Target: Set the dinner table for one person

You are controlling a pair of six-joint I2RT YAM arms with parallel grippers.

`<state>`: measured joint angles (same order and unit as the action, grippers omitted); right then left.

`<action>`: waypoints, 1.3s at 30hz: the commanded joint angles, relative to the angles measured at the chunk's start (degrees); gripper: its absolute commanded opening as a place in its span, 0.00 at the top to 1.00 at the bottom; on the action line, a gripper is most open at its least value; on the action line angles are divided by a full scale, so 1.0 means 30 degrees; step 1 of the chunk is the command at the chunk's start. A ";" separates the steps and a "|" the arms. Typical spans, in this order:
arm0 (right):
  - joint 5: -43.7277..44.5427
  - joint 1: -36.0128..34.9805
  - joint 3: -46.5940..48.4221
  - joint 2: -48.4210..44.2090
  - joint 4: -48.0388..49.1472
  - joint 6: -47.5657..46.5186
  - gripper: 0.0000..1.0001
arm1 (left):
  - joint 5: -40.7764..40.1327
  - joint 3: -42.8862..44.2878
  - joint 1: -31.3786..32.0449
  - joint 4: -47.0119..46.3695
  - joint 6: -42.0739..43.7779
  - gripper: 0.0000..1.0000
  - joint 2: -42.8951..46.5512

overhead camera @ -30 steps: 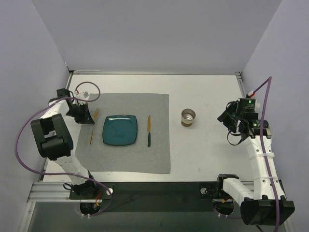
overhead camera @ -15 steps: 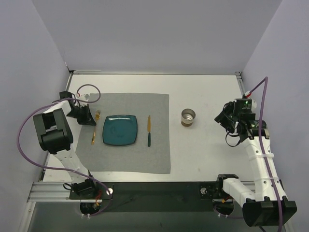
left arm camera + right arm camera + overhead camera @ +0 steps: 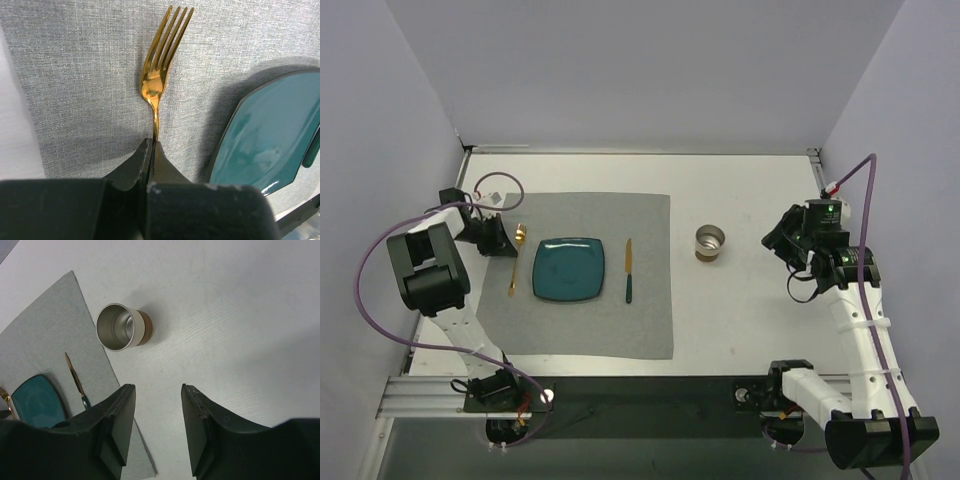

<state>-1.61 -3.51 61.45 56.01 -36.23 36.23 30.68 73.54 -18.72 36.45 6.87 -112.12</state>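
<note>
L claw [image 3: 151, 148] together over fork [image 3: 153, 86] nr mat's [image 3: 75, 60] L edge; R claw [image 3: 157, 390] apart.

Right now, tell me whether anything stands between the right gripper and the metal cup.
Nothing visible does. The right gripper is open and empty, and only bare dinner table lies between it and the metal cup. The grey mat and knife lie off to one side of that path.

Gold fork [image 3: 159, 65], teal plate [image 3: 568, 269], grey woven mat [image 3: 590, 320], white table [image 3: 750, 300]
</note>
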 commanded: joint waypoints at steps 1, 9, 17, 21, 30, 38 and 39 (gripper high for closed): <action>0.0477 -0.0383 0.0757 0.0227 -0.0112 0.0112 0.58 | 0.0263 0.1180 -0.0205 -0.0256 0.0140 1.00 -0.0127; -0.1655 -0.1671 0.2448 0.4227 -0.0285 -0.1290 0.42 | -0.1113 0.0273 -0.0263 -0.0342 0.0871 0.73 0.0398; 0.0388 -0.3543 0.5529 0.9070 -0.0873 -0.2963 0.38 | -0.1759 0.0564 -0.1113 0.0913 0.1488 0.36 0.1949; 0.0535 -0.3782 0.6673 1.2170 -0.1225 -0.3287 0.39 | -0.1876 0.1472 -0.1055 0.1678 0.1283 0.34 0.3295; 0.2702 -0.4075 0.8490 1.6804 -0.1459 -0.3755 0.42 | -0.2666 0.1623 -0.1084 0.3847 0.1429 0.32 0.5230; 0.3402 -0.4630 0.9662 1.8277 -0.1488 -0.4195 0.99 | -0.2872 0.0272 -0.1231 0.5222 0.3302 0.32 0.6785; 0.4451 -0.4805 0.9866 1.8071 -0.1488 -0.4311 1.00 | -0.2872 0.0360 -0.1231 0.5456 0.3594 0.32 0.6844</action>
<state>4.89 -16.21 87.59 112.42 -38.22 24.34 22.31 74.67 -22.02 48.71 12.93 -94.76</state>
